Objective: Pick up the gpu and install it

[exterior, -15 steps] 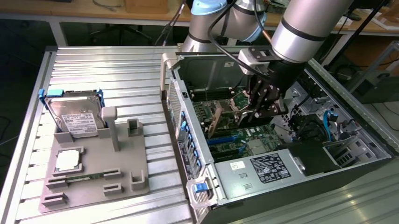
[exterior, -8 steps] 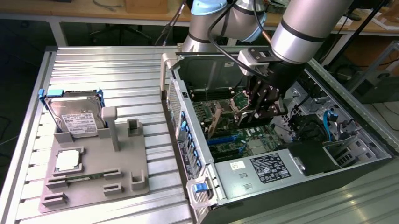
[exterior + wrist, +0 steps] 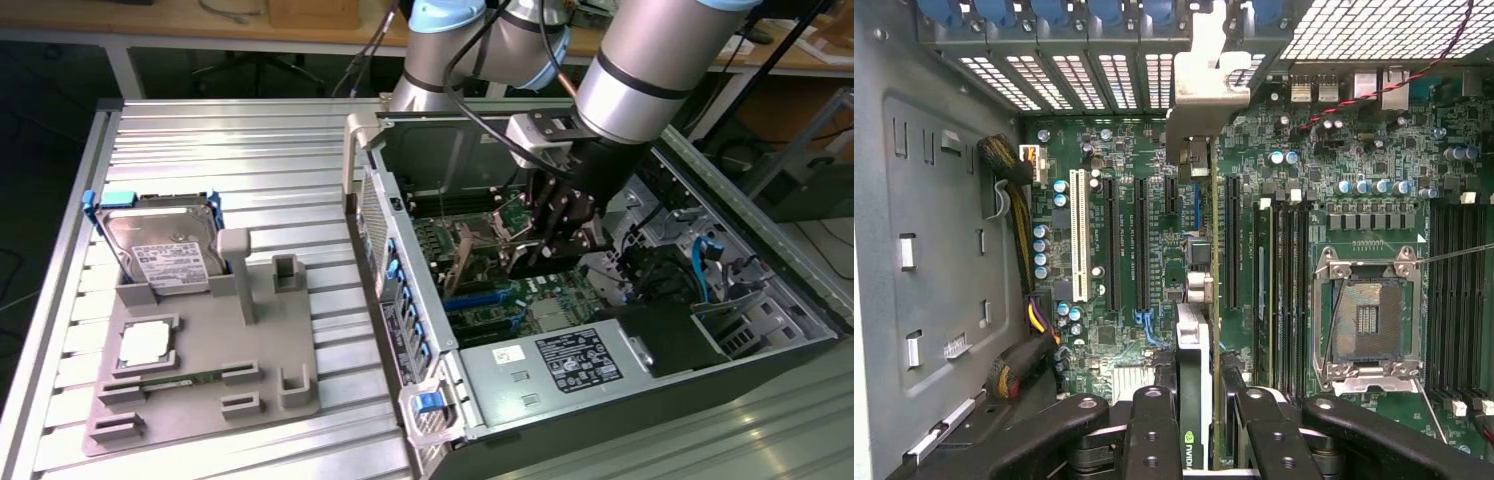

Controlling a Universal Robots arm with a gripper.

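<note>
We see the grey robot arm reaching down into an open black and grey computer case [image 3: 441, 150] that lies on its side on a ribbed aluminium table [image 3: 227, 150]. Its black gripper [image 3: 554, 245] sits low inside the case, above the green motherboard [image 3: 1354, 150]. In the wrist view the gripper [image 3: 1199, 400] has its black fingers [image 3: 1154, 420] pinching the gpu [image 3: 1194, 340], a thin green circuit card with a black fan housing, one finger on each face of the card. The card stands on edge over the motherboard, running along the row of long black expansion slots [image 3: 1142, 240], and its silver metal end bracket [image 3: 1204, 70] reaches the slotted rear wall of the case, by the blue clips [image 3: 1079, 12]. We cannot tell whether the card's lower edge is already seated in a slot. In the exterior view the gpu [image 3: 467, 258] stretches from the gripper toward the rear wall, on that view's left. A white slot [image 3: 1078, 235] lies a few slots away on one side, and the metal processor socket [image 3: 1369, 320] on the other. Outside the case, on the exterior view's left, a grey plastic fixture [image 3: 267, 350] carries a silver hard drive with a white label [image 3: 167, 250], a square silver processor chip [image 3: 144, 342] and a narrow green memory stick [image 3: 180, 380].
</note>
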